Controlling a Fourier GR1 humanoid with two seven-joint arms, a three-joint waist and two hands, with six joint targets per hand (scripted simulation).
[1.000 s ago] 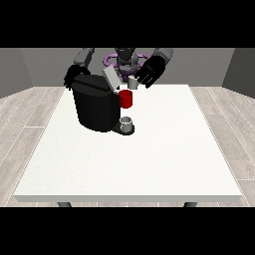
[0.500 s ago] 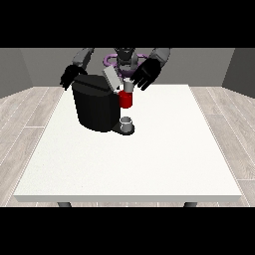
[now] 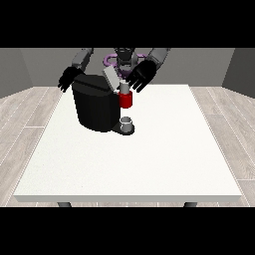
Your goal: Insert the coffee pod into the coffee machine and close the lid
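A white table (image 3: 149, 159) carries a black coffee machine (image 3: 94, 107) with its grey lid (image 3: 110, 78) tilted up. The hand at the view's right (image 3: 142, 75) hovers spread-fingered above the red brew head (image 3: 126, 100); the hand at the view's left (image 3: 67, 78) hangs relaxed behind the machine. The pod itself shows grey at the top of the red brew head.

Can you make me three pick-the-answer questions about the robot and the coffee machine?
1. Where is the small cup?
A. on the machine's base, under the red part
B. at the table's near edge
C. on the floor

2. What colour is the coffee machine?
A. white
B. black
C. yellow

3. How is the grey lid?
A. flat shut
B. tilted up, open
C. lying on the table

Answers:
1 A: it sits below the red part.
2 B: its body is black.
3 B: it slants upward by the hand at the view's right.
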